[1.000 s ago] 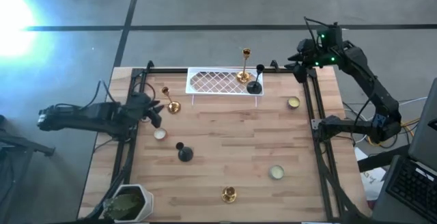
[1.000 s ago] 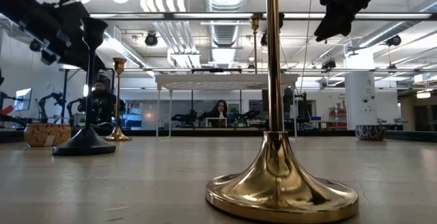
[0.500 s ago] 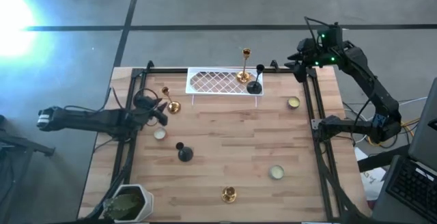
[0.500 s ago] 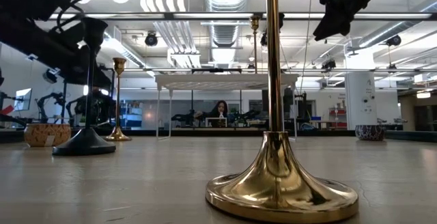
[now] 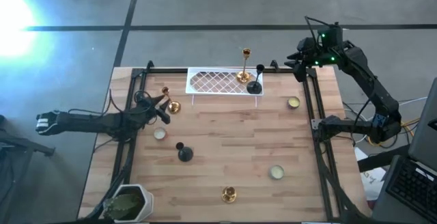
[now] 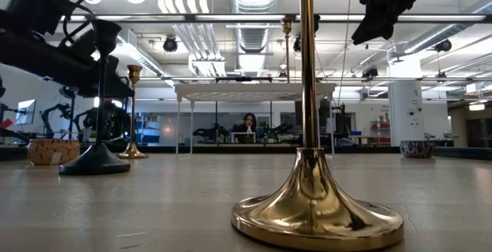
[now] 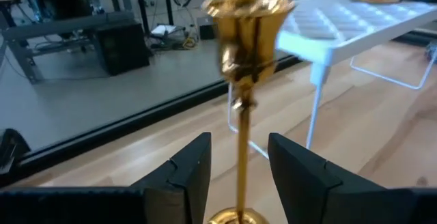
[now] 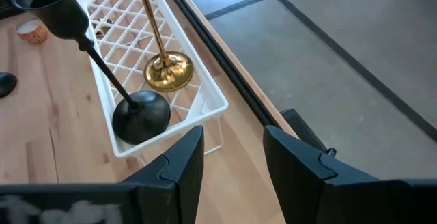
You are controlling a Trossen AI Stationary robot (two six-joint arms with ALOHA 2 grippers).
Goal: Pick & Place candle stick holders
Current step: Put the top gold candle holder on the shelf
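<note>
From above, the wooden table (image 5: 225,142) carries a white lattice tray (image 5: 222,82) along its far edge; a tall gold candle holder (image 5: 244,67) and a black candle holder (image 5: 255,82) stand at the tray's right end. The left gripper (image 5: 162,108) reaches in from the table's left edge, right at a second gold candle holder (image 5: 170,101) near the far left corner. A cream cup (image 5: 160,134) sits just nearer than it, a second black holder (image 5: 184,153) nearer still, a third gold holder (image 5: 229,194) by the near edge, further cups (image 5: 276,172) and (image 5: 293,102) toward the right side, and a potted plant (image 5: 128,203) at the near left corner. The right gripper (image 5: 298,61) hovers over the far right corner, holding nothing. The low view shows a gold holder's base (image 6: 317,210) close up and the left arm (image 6: 54,41) raised. In the left wrist view, the dark fingers (image 7: 194,173) stand parted on either side of the gold stem (image 7: 243,149), not visibly touching it. In the right wrist view, the parted fingers (image 8: 181,162) are empty beside the tray's end (image 8: 167,80).
</note>
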